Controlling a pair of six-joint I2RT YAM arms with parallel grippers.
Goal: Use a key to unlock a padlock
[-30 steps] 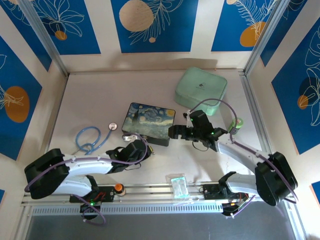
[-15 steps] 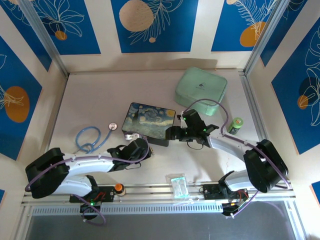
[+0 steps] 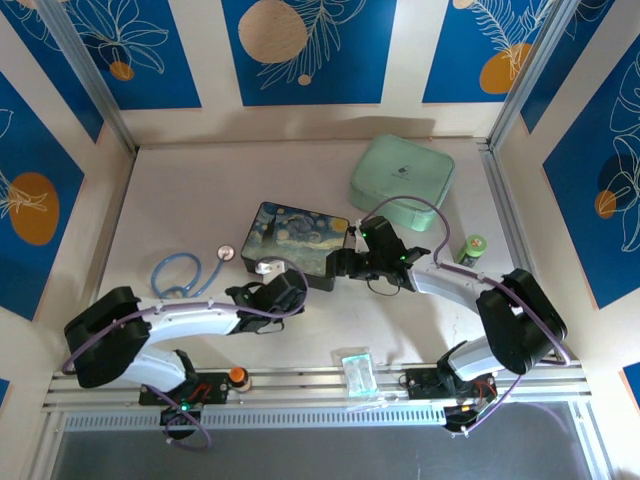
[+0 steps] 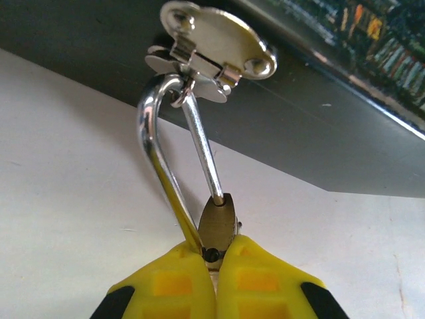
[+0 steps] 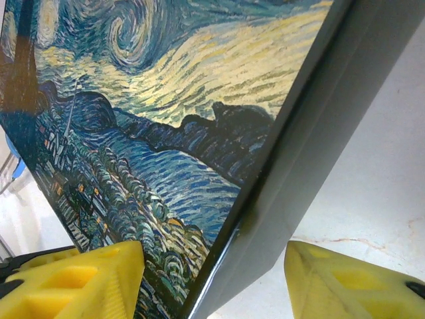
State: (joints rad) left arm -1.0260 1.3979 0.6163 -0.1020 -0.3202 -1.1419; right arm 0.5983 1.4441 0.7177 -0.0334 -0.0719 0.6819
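Walls of cream board hung with blue panels, each drawn with white leaf outlines and an orange or tan disc, close in the pale matt counter on three sides. Aluminium posts stand at the far corners.

The left claw is clamped tight on the small brass-gold padlock, with its yellow fingers pressed together on the body. Straight ahead of its tips, the padlock's thin silver U-shaped shackle runs through the ring of an oval metal clasp. The clasp sits on the dark grey side of a flat rectangular box whose lid bears a swirling night-sky painting.

The right claw stands open astride an edge of that box. One finger is over the painted lid and the other over bare counter, where a thin brownish mark shows; whether either finger touches cannot be told.

From above, the right claw is at the box's right end and the left claw is at its front left corner.

Farther out than the right claw lies a mint-green rounded case, and to that claw's right stands a small green cylinder. A coiled blue-tubed stethoscope lies left of the left claw. Nearer in than both claws, at the metal rail, rests a small clear plastic packet.
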